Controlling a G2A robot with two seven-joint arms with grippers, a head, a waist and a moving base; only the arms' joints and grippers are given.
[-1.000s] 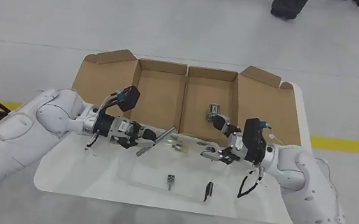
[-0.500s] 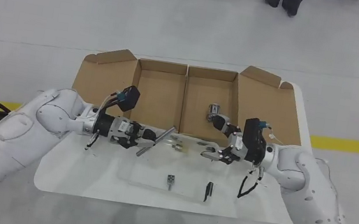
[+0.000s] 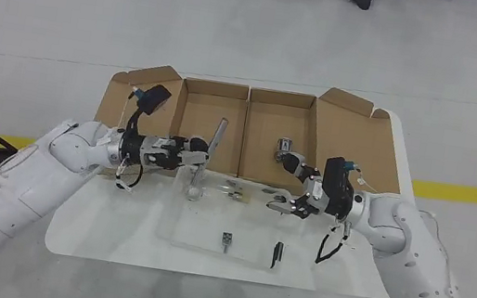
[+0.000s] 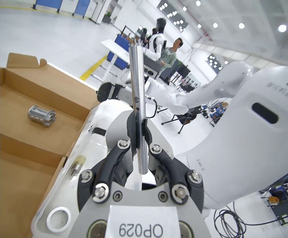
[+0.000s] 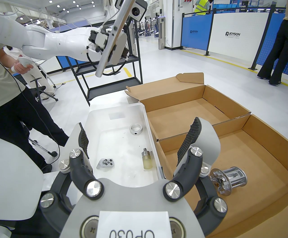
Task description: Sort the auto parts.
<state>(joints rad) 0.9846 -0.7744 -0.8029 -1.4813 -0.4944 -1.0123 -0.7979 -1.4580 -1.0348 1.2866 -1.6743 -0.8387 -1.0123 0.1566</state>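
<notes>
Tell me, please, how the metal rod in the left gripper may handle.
The rod looks like polished steel, so probably stiff and heavy for its size. Round and smooth, it may slip in the left gripper, and roll once released.

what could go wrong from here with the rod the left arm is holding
1. The left gripper pinches the rod near its middle, so it might swing or slip between the pads.
2. The rod is held steeply tilted in front of the cardboard box; brought over like that, it might catch the near wall instead of dropping in.
</notes>
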